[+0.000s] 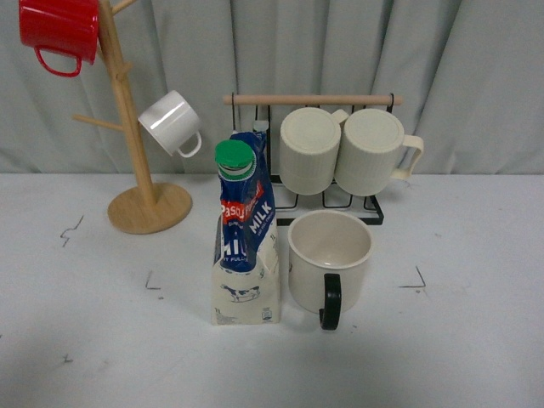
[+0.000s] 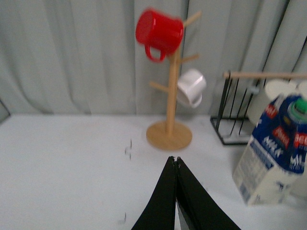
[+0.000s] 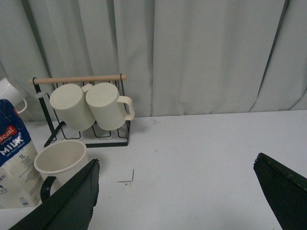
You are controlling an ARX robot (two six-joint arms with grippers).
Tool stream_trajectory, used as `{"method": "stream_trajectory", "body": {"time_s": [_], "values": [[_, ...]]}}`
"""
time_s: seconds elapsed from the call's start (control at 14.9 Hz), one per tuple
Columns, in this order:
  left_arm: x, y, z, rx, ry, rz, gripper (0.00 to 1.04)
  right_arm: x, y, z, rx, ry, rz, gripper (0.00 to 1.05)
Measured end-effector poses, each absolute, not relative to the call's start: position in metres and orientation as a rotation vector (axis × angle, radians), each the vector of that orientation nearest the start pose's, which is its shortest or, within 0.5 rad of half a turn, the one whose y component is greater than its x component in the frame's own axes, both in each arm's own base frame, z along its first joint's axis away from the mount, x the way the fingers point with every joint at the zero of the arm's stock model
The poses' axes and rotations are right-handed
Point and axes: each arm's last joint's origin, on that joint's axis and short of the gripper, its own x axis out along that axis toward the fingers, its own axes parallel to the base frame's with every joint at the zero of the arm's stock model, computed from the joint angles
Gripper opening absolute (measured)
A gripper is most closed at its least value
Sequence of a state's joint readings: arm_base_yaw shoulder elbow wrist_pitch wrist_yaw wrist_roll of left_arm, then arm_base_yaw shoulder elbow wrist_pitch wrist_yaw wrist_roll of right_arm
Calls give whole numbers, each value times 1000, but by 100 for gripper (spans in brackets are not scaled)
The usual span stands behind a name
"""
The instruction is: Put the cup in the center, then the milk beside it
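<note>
The cup (image 1: 330,260), a wide cream mug with a black handle turned toward me, stands upright in the middle of the table. The milk (image 1: 246,231), a blue and white carton with a green cap, stands upright close by its left side. No arm shows in the front view. My left gripper (image 2: 175,160) is shut with nothing in it, over bare table, with the milk (image 2: 275,152) off to one side. My right gripper (image 3: 175,165) is wide open and empty, with the cup (image 3: 60,161) and the milk (image 3: 14,151) beyond one finger.
A wooden mug tree (image 1: 140,183) at the back left carries a red mug (image 1: 61,31) and a small white mug (image 1: 171,123). Behind the cup, a black wire rack (image 1: 327,153) holds two ribbed cream mugs. Small black corner marks (image 1: 416,280) dot the white table.
</note>
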State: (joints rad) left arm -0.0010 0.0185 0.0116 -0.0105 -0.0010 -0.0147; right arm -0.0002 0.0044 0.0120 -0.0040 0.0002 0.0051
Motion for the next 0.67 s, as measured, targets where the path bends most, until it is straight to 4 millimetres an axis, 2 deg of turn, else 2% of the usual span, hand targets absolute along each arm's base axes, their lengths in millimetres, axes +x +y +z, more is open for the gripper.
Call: {"method": "stream_trajectory", "body": {"time_s": [0.07,0.27,0.67], "values": [[97,0,170,-14,-19,0,2,97,0,167,5,-4,0,98],[97,0,166,-15,1,-1,2,97,0,167,5,-4,0,98],[97,0,166,-14,0,-1,74,97,0,167,5,-4,0,98]]}}
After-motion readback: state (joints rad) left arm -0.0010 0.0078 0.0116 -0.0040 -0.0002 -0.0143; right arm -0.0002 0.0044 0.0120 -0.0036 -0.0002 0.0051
